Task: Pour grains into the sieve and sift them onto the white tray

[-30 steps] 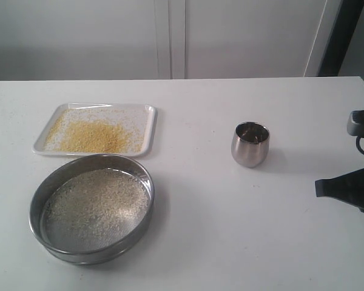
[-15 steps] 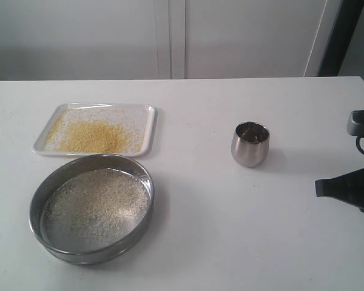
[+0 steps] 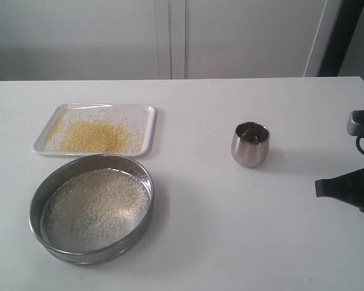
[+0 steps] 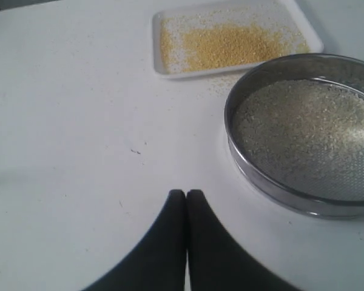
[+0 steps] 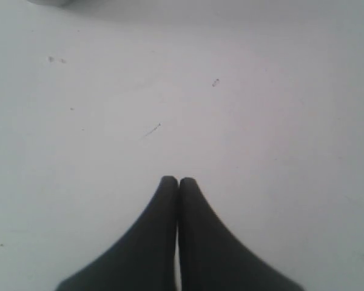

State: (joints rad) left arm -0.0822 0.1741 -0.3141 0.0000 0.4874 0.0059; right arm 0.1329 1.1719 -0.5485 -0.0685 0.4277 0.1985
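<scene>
Steel sieve (image 4: 262,183) runs off the left wrist view; both jaws pressed together, empty.

A plain white table (image 3: 230,242) carries three things: a white tray (image 3: 150,130) at the back left, a round steel sieve (image 3: 141,232) just beside its near edge, and a small steel cup (image 3: 250,145) upright, well apart to the right.

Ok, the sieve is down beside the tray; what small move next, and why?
Probably just retract and stop: golden grains lie on the white tray, only pale coarse bits sit in the sieve, the steel cup stands upright apart, and the left gripper and right gripper are shut, holding nothing.
</scene>
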